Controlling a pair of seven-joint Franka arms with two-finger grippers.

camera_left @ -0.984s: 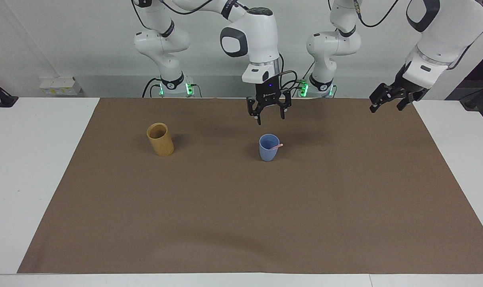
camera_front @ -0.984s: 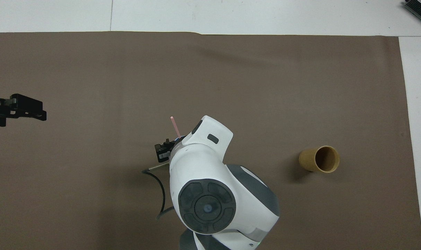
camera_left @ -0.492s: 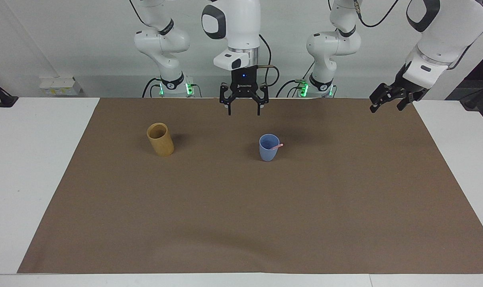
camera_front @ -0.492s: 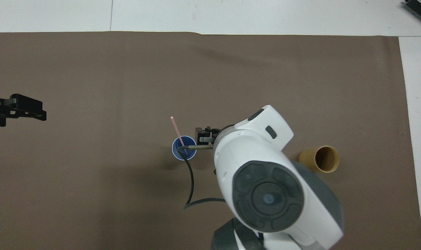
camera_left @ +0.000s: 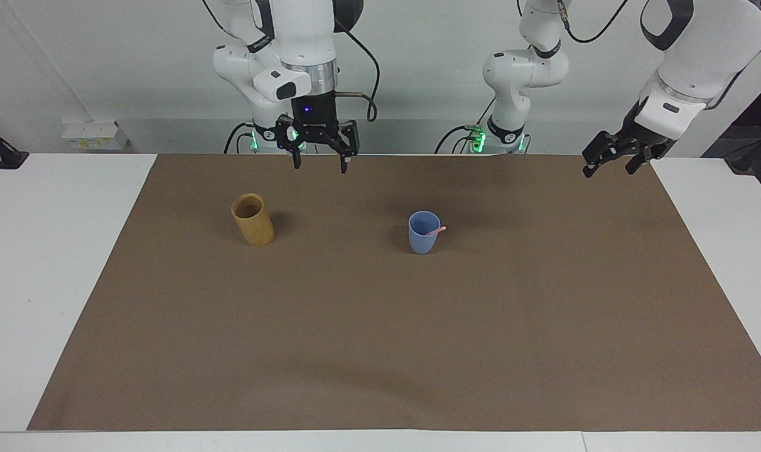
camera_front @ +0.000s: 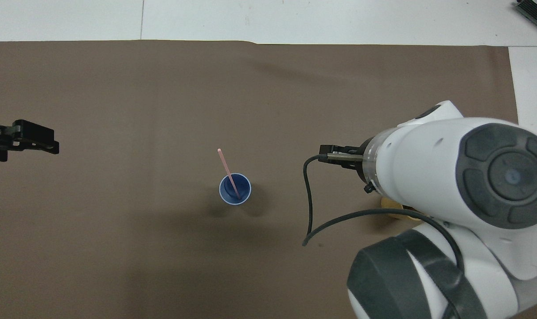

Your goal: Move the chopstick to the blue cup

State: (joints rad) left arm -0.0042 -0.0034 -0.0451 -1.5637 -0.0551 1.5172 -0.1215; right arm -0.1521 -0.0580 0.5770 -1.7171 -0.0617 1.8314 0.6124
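A blue cup stands upright near the middle of the brown mat, and a single pink chopstick rests inside it, its lower end in the cup and its upper end leaning out over the rim toward the left arm's end of the table. A tan cup stands on the mat toward the right arm's end, well apart from the blue cup; in the overhead view the right arm's body hides nearly all of it. The right gripper hangs in the air over the middle of the mat's depth, between the two cups and closer to the tan one, pointing down; its two fingers stand spread apart and nothing is between them. The left gripper hovers over the mat's corner at the left arm's end, pointing down, with its fingers apart as well and holding nothing; this arm waits. A white table shows around the mat on both ends.
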